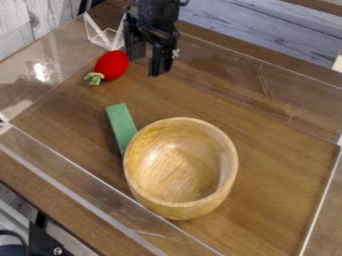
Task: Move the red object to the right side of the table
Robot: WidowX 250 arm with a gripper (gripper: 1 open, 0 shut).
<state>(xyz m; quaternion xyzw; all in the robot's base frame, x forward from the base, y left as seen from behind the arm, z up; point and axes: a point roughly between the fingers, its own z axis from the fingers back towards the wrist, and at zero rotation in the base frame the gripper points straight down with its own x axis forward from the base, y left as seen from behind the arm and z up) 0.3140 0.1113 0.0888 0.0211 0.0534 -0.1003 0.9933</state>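
The red object, a small round toy fruit with a green stem at its lower left, lies near the far left corner of the wood-grain table. My black gripper points down just to the right of the fruit and a little above it. Its two fingers stand open with nothing between them, and the left finger partly overlaps the fruit's right edge in this view. Whether it touches the fruit I cannot tell.
A flat green block lies left of centre, its lower end against a large wooden bowl in the near middle. Clear plastic walls edge the table. A clear angled plastic piece stands behind the fruit.
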